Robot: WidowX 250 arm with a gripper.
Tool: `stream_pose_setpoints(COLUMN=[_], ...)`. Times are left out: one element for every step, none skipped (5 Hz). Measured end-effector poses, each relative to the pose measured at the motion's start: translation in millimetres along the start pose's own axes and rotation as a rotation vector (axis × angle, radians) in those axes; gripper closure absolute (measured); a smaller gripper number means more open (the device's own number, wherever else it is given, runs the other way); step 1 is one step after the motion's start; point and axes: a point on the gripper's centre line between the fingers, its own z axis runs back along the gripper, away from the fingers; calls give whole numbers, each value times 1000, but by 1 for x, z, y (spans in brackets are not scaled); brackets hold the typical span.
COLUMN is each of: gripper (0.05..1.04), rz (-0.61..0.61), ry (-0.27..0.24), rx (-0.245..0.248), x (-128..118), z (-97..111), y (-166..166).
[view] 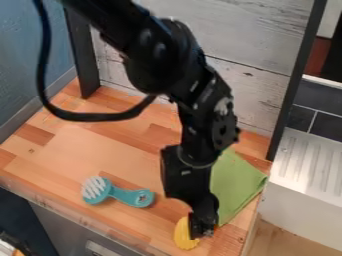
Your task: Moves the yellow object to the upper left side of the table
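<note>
End effector (pixel 202 231) partly hiding yellow object (pixel 182 236), arm (pixel 207 115) overlapping green cloth (pixel 234 184)

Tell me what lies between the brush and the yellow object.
Between the brush and the yellow object is bare tabletop, in the camera view.

We seem to be in a kitchen, perhaps a mock-up: beneath the hand (pixel 202 231) we see a wood-block tabletop (pixel 100 145), to its left a scrub brush (pixel 127 195), and beyond it rightward a ribbed, drainboard-like surface (pixel 307 162) and dark tiles (pixel 326 131).
</note>
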Motion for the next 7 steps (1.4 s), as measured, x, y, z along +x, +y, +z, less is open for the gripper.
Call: stream_pose_setpoints(gripper=[84, 110, 220, 519, 567, 567, 568], rz=[-1, 11, 19, -3, 1, -7, 32], ry=[-16, -52, -73, -72, -77, -83, -36], rx=[6, 19, 25, 8, 5, -2, -61], x=[1, 8, 12, 10, 11, 13, 17], z=[-8, -17, -24, -25, -26, -23, 3], y=[4, 7, 9, 10, 11, 10, -9])
